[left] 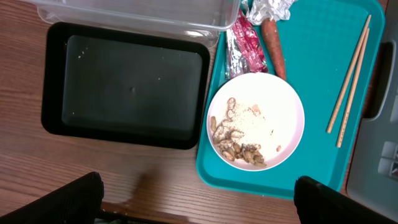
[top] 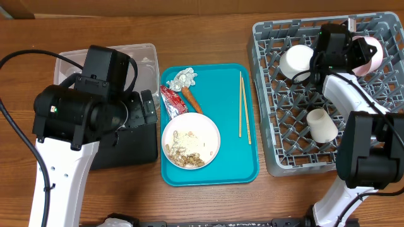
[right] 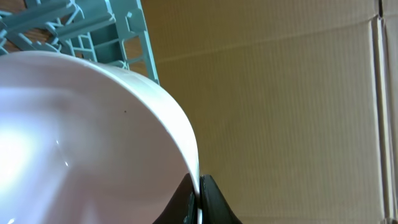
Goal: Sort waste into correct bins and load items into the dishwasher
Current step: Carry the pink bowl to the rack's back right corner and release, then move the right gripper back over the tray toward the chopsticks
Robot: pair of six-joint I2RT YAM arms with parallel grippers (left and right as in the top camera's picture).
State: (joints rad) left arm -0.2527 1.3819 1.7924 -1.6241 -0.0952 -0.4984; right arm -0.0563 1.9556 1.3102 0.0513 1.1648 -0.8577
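Thin wooden chopsticks [top: 243,113] lie lengthwise along teal tray [top: 233,165] | right fingers [right: 214,208] pinch rim of tilted pink bowl [right: 93,137] over grey plastic dish rack [top: 278,161] | left fingers [left: 68,199] spread wide, holding nothing

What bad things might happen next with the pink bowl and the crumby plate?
The right gripper pinches the pink bowl only by its thin rim, so it might slip and fall onto the dish rack or bump the white bowl nearby. The white plate holds loose food scraps. If it is tipped carelessly, they could spill across the teal tray.
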